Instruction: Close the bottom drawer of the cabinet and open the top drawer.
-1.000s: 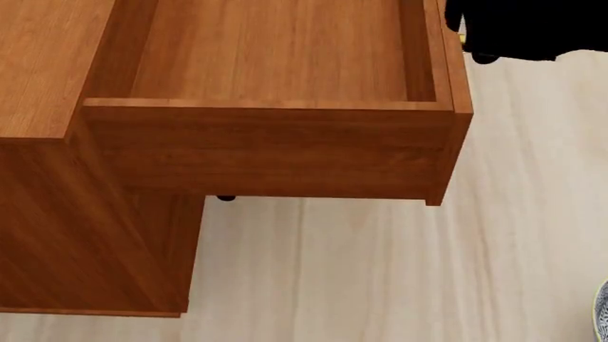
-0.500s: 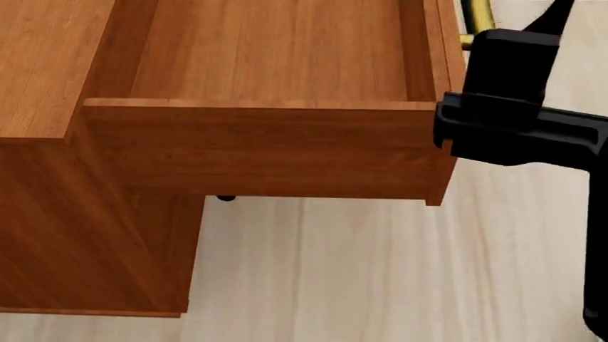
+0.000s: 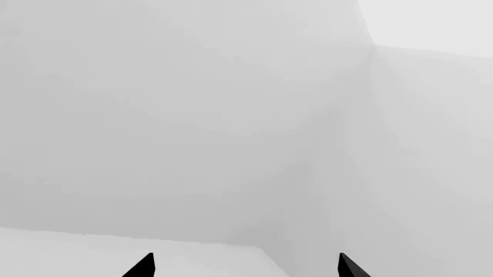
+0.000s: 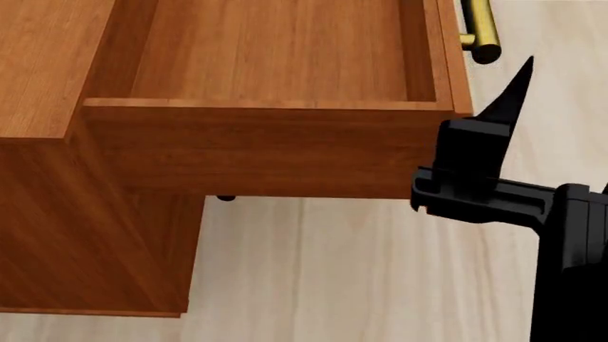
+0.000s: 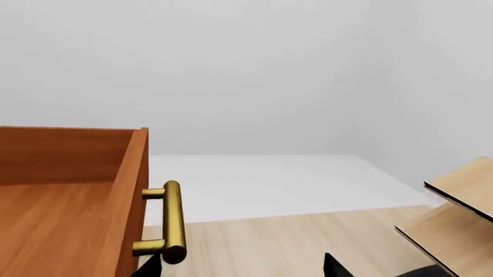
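Beside the pulled-out top drawer, near its brass handle: right claw open, ungrasping.

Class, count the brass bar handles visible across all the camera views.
1: the brass bar handle on the pulled-out top drawer's front, also in the right wrist view. Handles on the drawers beneath may be hidden.

Count: one cabinet. One drawer pulled out, open, empty inside; other drawers not countable from these views. One brass handle, on two posts. One black gripper in the head view, the right one; single fingertip visible there. Each wrist view shows two black fingertips, spread apart, holding nothing. One pale wooden rack, only partly in view, two boards visible.
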You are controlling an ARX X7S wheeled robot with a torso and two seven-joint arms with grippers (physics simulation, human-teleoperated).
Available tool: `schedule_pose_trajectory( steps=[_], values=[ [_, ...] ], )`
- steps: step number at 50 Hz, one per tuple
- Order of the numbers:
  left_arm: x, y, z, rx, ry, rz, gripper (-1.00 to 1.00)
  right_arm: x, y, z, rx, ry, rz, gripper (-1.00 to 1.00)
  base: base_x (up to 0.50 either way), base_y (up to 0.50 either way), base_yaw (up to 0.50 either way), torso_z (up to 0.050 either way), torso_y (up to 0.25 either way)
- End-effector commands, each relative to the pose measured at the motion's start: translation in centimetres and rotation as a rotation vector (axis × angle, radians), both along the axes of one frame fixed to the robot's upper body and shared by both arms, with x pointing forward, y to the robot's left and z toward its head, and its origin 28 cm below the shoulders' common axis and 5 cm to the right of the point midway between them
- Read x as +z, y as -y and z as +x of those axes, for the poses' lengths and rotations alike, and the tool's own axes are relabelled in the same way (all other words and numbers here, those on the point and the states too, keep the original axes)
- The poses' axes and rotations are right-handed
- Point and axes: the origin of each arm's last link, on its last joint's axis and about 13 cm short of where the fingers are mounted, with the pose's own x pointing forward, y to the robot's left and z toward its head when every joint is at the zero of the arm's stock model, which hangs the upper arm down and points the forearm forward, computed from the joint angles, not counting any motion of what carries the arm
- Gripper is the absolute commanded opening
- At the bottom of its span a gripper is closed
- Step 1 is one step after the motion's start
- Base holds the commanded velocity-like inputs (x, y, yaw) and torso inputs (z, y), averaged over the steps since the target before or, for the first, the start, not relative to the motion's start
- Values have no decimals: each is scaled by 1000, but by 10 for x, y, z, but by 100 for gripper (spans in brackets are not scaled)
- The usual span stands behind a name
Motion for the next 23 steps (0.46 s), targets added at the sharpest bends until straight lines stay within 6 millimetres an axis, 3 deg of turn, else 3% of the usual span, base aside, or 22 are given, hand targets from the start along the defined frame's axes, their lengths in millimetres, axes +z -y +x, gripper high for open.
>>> schedule_pose_trajectory(
  steps=[1, 8, 11, 16, 23],
  values=[
    [27, 16, -51, -63, -49, 155, 100, -10, 0, -5, 22, 17, 1, 100, 0, 0, 0, 0, 0],
    [43, 21, -85, -87, -70, 255, 100, -16, -1, -7, 36, 20, 7, 100, 0, 0, 0, 0, 0],
    [51, 28, -94, -173, -116, 394, 100, -21, -2, -14, 48, 45, -10, 100, 0, 0, 0, 0, 0],
    [51, 41, -87, -323, -212, 634, 100, -36, -6, -27, 98, 67, -19, 100, 0, 0, 0, 0, 0],
    [40, 52, -84, -472, -197, 810, 100, -61, -17, -35, 213, 66, 4, 100, 0, 0, 0, 0, 0]
  ],
)
